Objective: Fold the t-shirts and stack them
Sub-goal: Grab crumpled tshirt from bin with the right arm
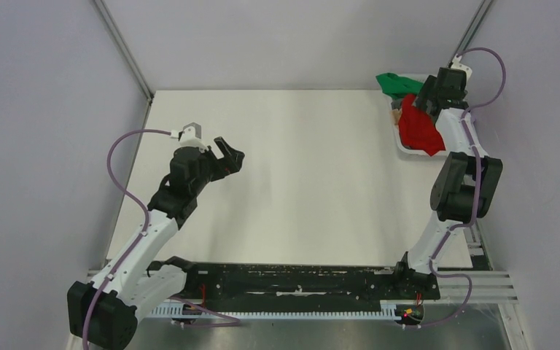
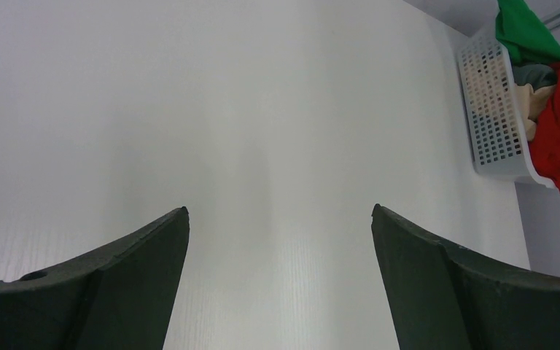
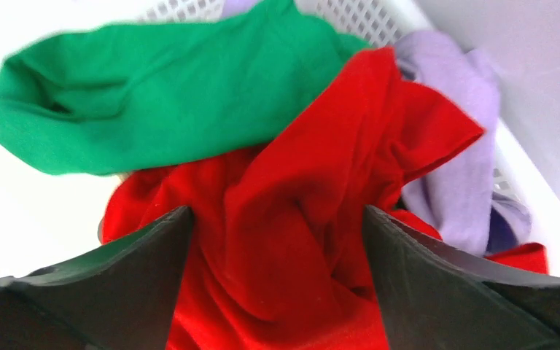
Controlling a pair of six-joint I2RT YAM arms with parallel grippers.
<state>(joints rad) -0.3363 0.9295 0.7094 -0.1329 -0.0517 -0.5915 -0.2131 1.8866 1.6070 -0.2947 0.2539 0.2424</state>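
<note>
Right pincer spread wide over the red t-shirt in the basket; left pincer spread too.

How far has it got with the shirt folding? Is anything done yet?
Nothing looks done: no folded shirt lies on the table. The red shirt, green shirt and lavender shirt are crumpled in the basket. In hand: the right gripper is open over the red shirt, apparently about to grab it; the left gripper hangs open above the table. All folding and stacking is left.
</note>
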